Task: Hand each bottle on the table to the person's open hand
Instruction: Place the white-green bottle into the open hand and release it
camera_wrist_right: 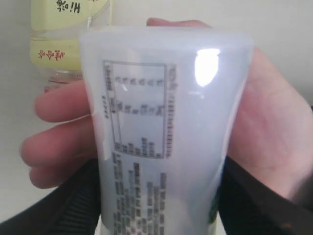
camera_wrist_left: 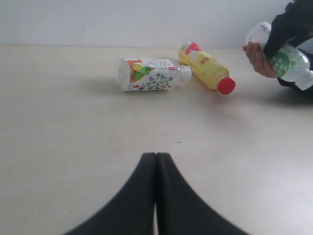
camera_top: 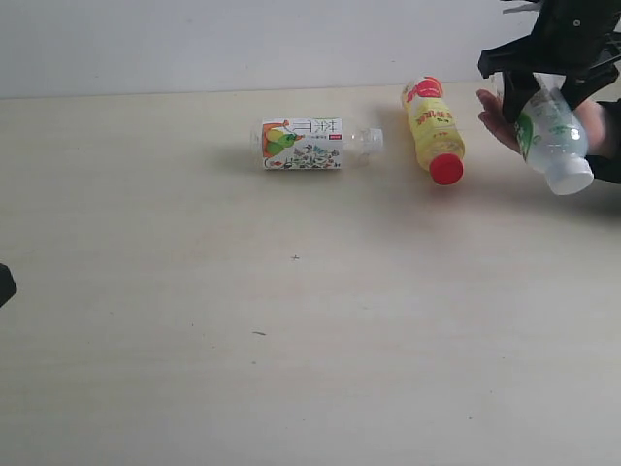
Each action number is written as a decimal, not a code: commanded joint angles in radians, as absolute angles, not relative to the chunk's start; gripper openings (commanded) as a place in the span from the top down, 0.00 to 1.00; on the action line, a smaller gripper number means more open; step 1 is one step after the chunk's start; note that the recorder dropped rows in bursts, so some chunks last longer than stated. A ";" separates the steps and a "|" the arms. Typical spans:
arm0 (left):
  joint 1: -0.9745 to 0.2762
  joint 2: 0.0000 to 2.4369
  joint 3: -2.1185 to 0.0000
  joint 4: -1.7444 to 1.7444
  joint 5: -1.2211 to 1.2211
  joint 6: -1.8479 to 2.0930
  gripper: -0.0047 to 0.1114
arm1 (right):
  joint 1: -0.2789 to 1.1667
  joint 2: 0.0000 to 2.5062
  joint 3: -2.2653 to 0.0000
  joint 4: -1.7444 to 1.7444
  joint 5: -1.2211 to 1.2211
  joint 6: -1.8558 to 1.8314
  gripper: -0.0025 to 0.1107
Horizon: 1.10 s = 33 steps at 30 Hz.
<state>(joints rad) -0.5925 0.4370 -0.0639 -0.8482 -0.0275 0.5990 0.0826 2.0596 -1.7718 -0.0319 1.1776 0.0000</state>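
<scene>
Left gripper point(camera_wrist_left: 156, 196), jaws pressed together and empty, hangs over the pale table point(camera_top: 291, 340), which lies open in front. The fruit-print bottle point(camera_top: 310, 144) and yellow bottle point(camera_top: 434, 131) lie near its far edge, below a white wall point(camera_top: 243, 44). The right gripper point(camera_top: 548, 92) clamps the green-white bottle point(camera_top: 555, 136) over the person's open hand point(camera_top: 495, 121), which is mostly hidden behind it.

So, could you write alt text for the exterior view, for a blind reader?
The right gripper holds a green-label bottle at a person's open hand, far right. A fruit-label bottle and a yellow bottle lie on the table.
</scene>
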 commanded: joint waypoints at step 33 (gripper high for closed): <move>-0.592 0.431 -0.059 -0.856 -0.034 0.598 0.96 | 0.073 2.128 -1.853 -0.063 1.127 0.000 0.21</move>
